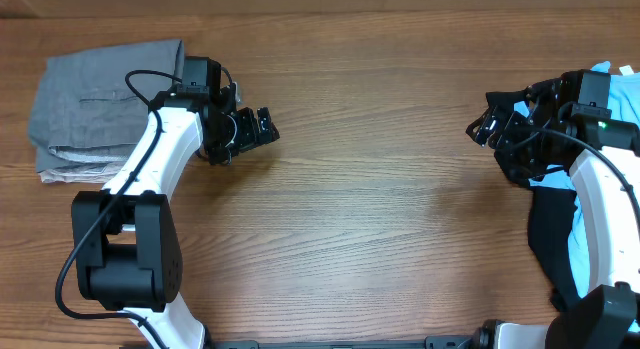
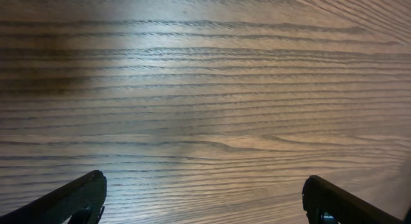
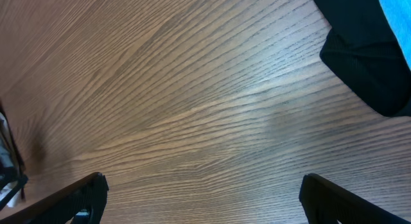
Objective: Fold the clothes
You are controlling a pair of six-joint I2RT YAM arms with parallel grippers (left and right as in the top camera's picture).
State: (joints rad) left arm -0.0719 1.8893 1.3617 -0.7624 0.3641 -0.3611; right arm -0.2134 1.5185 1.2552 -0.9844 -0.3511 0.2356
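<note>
Checking overhead for you: folded grey shorts [image 1: 100, 104] upper left, left arm's wrist overlapping right edge. Left gripper [image 1: 262, 126] fingers apart, nothing between, over bare table [image 1: 380, 209]. Right gripper [image 1: 480, 124] likewise spread, right side. Black garment [image 1: 550, 229] and light-blue T-shirt [image 1: 585, 239] under right arm. Frame centre open wood.

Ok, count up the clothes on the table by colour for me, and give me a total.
Grey: 1, the folded grey shorts
Black: 1, the black garment
Light blue: 1, the light-blue garment
Total: 3
A paler layer shows at the lower edge of the grey shorts. I cannot tell if it is a separate piece.
</note>
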